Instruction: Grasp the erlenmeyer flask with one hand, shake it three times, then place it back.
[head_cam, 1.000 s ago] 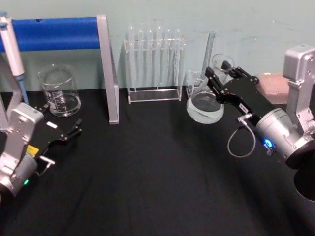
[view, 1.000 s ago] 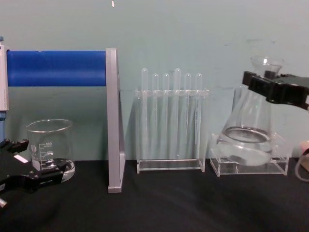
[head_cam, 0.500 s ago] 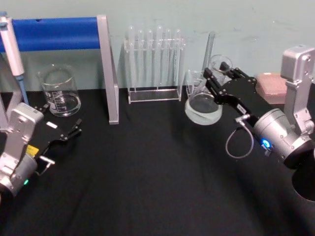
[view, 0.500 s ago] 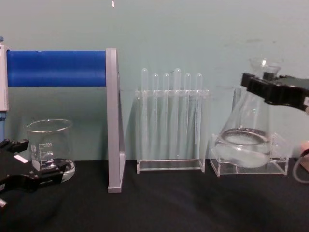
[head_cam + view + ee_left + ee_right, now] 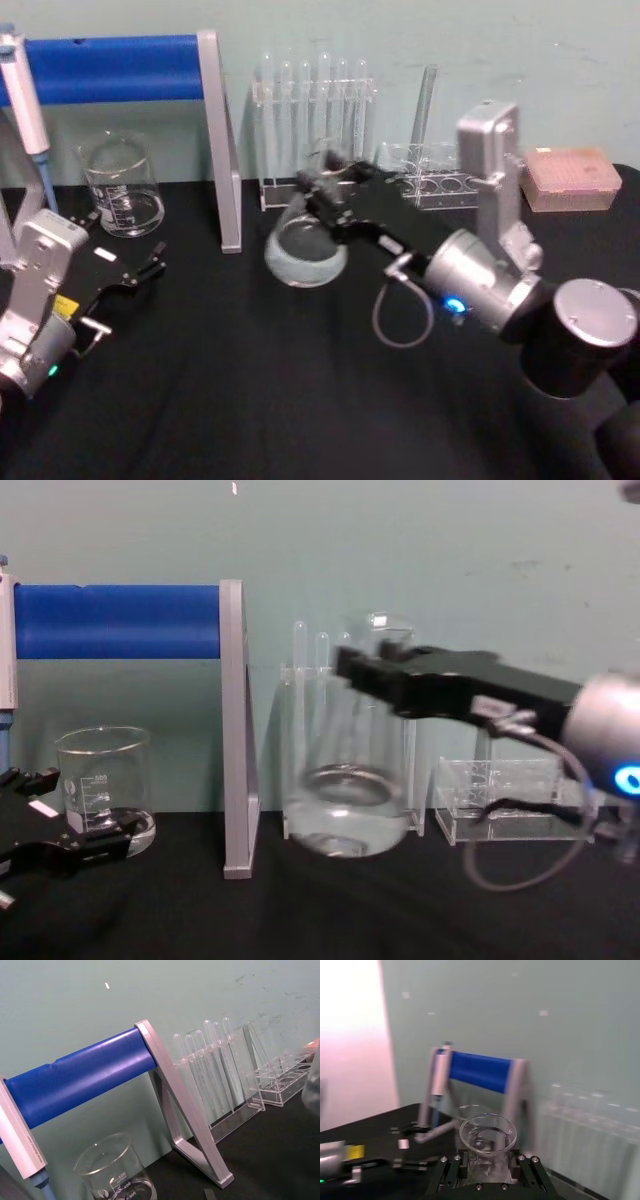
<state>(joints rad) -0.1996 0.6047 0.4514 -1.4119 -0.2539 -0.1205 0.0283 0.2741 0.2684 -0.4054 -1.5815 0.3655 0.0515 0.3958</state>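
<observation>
Before the clear acrylic rack [image 5: 312, 195] of thin glass test tubes [image 5: 322, 100], the clear glass conical erlenmeyer flask [image 5: 305, 252] sat in the right gripper [image 5: 328, 178], whose black fingers were clamped on its narrow neck. Clear liquid filled the flask's wide bottom part. Its base was clear of the black table [image 5: 250, 380]. Well off to the left stood a straight-sided glass beaker [image 5: 120, 185], and near it the left gripper [image 5: 145, 266] rested with fingers apart, holding nothing.

Head view steeply down, chest view low and level, test-tube rack [image 5: 300, 110] common to both.
</observation>
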